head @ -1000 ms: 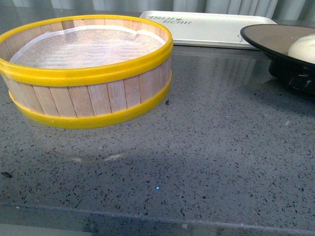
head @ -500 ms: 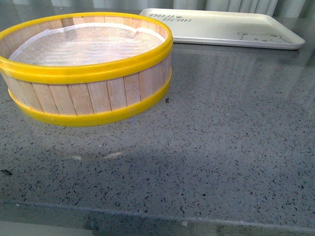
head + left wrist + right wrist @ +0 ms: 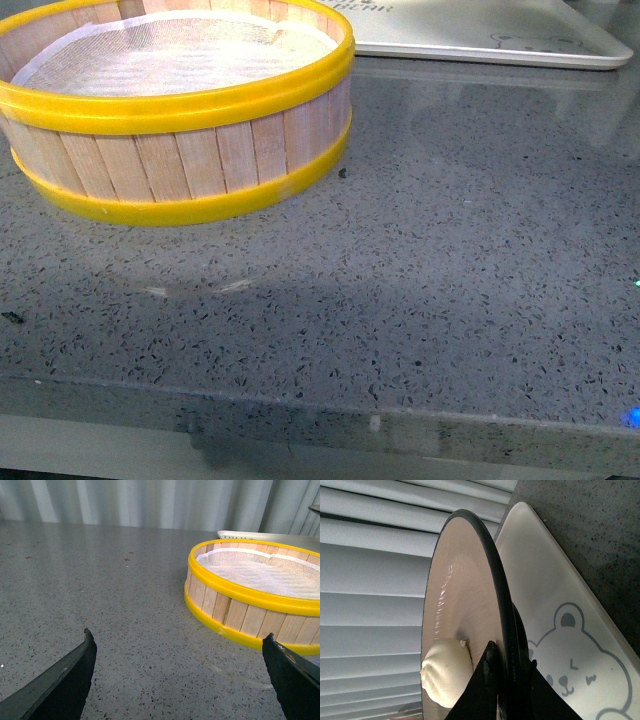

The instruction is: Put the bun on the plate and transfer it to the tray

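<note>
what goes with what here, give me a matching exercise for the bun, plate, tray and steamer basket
1 bun
2 plate
3 tray
4 steamer basket

A printed with a bear face
B lined with white mesh
C clamped at the rim by the right gripper
D resting on a tan surface

Pairs: 1-D, 2-C, 3-A, 4-B

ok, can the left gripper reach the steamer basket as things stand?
Probably yes: the left gripper is open and empty, with only counter between it and the steamer basket.

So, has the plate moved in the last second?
Yes: the plate no longer hides the tray's right end in front view; right gripper grips its rim.
</note>
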{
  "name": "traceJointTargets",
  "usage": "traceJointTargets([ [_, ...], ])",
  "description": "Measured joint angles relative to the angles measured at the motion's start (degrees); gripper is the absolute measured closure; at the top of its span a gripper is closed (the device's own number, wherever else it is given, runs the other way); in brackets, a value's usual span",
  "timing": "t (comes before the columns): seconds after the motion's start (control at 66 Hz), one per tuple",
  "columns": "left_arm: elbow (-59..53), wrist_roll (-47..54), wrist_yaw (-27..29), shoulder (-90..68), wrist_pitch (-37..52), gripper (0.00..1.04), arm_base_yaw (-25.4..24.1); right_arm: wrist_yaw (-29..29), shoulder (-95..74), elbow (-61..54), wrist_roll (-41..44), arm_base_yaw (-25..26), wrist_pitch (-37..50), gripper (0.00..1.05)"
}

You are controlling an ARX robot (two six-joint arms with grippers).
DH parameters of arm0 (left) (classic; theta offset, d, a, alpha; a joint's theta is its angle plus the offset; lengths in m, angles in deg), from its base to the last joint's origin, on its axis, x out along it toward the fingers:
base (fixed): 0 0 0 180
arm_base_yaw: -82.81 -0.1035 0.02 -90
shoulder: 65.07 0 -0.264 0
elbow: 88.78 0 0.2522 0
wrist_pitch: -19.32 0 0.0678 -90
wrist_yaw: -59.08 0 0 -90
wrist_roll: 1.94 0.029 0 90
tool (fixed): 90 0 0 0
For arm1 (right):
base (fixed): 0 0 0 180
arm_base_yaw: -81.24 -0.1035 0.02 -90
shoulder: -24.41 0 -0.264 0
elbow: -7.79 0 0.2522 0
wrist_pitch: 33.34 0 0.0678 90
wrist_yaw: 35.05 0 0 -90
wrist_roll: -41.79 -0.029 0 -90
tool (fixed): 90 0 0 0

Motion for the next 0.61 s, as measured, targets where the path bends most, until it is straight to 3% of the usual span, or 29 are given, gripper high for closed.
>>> traceJointTargets([
  [0.606, 0.0, 0.0, 0.0, 0.0, 0.0, 0.07, 0.0, 0.5, -10.1, 11.8, 2.4, -2.0, -6.0, 1.02],
])
